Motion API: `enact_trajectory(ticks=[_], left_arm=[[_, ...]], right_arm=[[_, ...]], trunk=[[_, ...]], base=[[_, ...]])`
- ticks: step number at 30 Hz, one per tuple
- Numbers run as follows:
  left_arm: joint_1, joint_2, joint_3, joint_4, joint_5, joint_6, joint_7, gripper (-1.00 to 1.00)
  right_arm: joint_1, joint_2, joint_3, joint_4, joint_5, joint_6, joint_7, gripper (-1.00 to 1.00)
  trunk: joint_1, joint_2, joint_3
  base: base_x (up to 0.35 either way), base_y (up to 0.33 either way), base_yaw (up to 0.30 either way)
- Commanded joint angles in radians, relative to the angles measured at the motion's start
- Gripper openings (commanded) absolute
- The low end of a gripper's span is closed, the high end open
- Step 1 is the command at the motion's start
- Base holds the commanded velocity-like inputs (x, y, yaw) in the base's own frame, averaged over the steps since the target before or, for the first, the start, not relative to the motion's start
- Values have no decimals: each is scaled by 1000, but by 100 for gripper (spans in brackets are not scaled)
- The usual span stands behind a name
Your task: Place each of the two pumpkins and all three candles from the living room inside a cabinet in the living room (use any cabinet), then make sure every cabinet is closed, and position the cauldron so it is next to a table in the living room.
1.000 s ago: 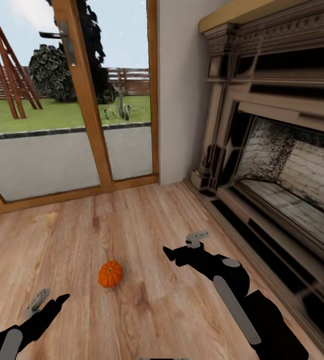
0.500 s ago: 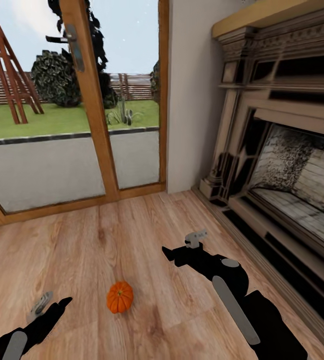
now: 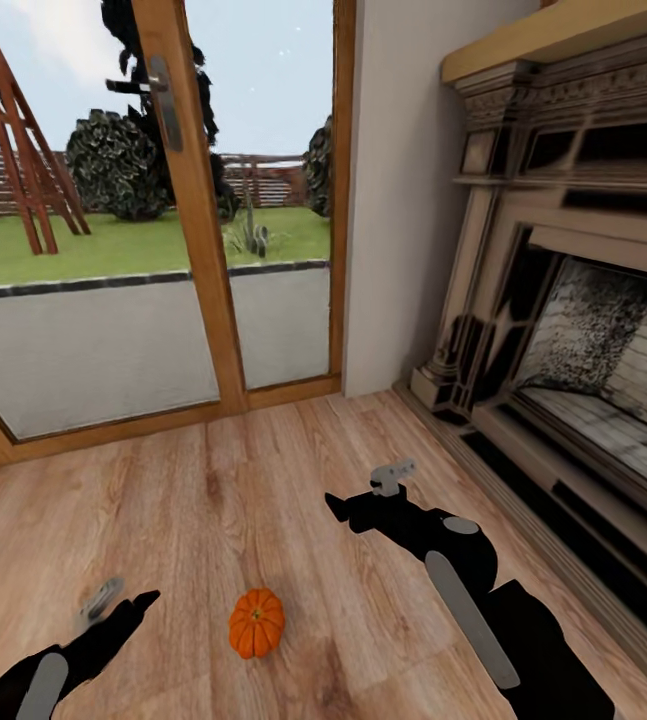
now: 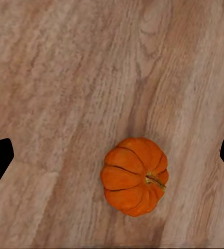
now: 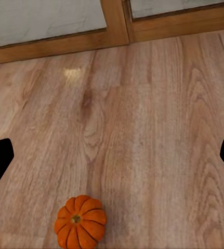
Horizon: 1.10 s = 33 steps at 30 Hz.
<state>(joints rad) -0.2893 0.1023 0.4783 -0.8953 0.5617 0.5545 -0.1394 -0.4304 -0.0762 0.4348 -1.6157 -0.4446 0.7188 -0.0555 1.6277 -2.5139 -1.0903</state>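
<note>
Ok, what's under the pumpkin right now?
The pumpkin sits directly on the bare wood floor, with no tray or mat around it. The patch of floor beneath it is covered by the pumpkin itself.

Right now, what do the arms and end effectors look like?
Both arms are matte black with a pale grey elongated oval inlay along the forearm. The right arm also has a round grey cap near the wrist. The left end effector and right end effector each pair a black pointed finger with a small grey bracket. No cables visible.

Black arms (image 3: 483, 600) — apparently grey-striped.
</note>
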Motion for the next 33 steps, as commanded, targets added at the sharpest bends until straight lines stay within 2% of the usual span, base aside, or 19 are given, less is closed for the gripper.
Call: enact_trajectory(ticks=[1, 6, 7, 8, 9, 10, 11, 13, 15, 16, 19, 22, 24, 26, 27, 28, 29, 31, 33], left_arm=[[-1, 1, -26, -11, 4, 21, -6, 100], [-1, -4, -67, -92, 23, 164, -11, 100], [-17, 0, -77, -91, 40, 197, -9, 100], [-41, 3, -79, -68, 40, 204, -3, 100], [-110, 4, -85, -6, 39, 213, 4, 100], [-132, 5, -88, 19, 38, 215, 7, 100], [-172, 6, -93, 78, 38, 216, 16, 100], [-268, 15, -97, 200, 38, 215, 27, 100], [-317, 25, -103, 278, 38, 188, 25, 100], [-327, 27, -104, 299, 38, 167, 23, 100], [-354, 36, -120, 364, 39, 79, -26, 100], [-360, 43, -130, 392, 32, 41, -83, 100], [-360, 46, -139, 411, 10, 9, -110, 100], [-360, 54, -140, 460, -8, -21, -175, 100], [-360, 64, -140, 469, -11, -21, -220, 100], [-360, 88, -139, 490, -14, -19, -294, 100], [-360, 97, -139, 498, -14, -18, -316, 100], [-360, 142, -138, 552, -14, -18, -408, 100], [-360, 154, -139, 570, -15, -17, -433, 100]], right_arm=[[-1, -3, 2, -1, -6, 5, -6, 100], [-2, -9, -3, -1, -6, 16, -5, 100], [-6, -10, -5, -1, -7, 19, 0, 100], [-6, -13, -7, -2, -7, 17, 14, 100], [-7, -28, -46, -2, -7, 19, 87, 100], [-9, -34, -69, -2, -8, 20, 112, 100], [-13, -41, -126, -2, -7, 33, 151, 100], [-41, -46, -245, -1, -5, 113, 190, 100], [-62, -46, -303, 0, -2, 164, 204, 100], [-66, -46, -313, 0, -1, 172, 207, 100], [-78, -37, -326, -1, 0, 173, 218, 100], [-81, -30, -320, -1, 0, 166, 223, 100], [-82, -29, -315, -1, -1, 164, 226, 100], [-82, -33, -319, -1, -5, 172, 230, 100], [-83, -30, -321, -1, -7, 177, 231, 100], [-84, -26, -323, -1, -8, 183, 229, 100], [-84, -25, -323, -1, -7, 183, 227, 100], [-85, -24, -320, -1, -7, 182, 228, 100], [-83, -23, -317, -1, -8, 180, 229, 100]], trunk=[[0, 0, -1], [2, -1, -16], [2, -2, -20], [3, -2, -24], [3, -2, -28], [3, -2, -31], [4, -2, -35], [5, -3, -43], [6, -3, -51], [6, -4, -55], [7, -4, -66], [9, -5, -78], [10, -6, -86], [11, -6, -93], [11, -6, -97], [12, -6, -101], [12, -7, -105], [13, -7, -113], [14, -8, -120]], base=[[8, 9, 0], [4, 4, 0], [0, 0, 0], [0, 0, 0], [0, 0, 0], [0, 0, 0], [0, 0, 0], [0, 0, 0], [0, 0, 0], [0, 0, 0], [0, 0, 0], [0, 0, 0], [0, 0, 0], [0, 0, 0], [0, 0, 0], [0, 0, 0], [0, 0, 0], [0, 0, 0], [0, 0, 0]])
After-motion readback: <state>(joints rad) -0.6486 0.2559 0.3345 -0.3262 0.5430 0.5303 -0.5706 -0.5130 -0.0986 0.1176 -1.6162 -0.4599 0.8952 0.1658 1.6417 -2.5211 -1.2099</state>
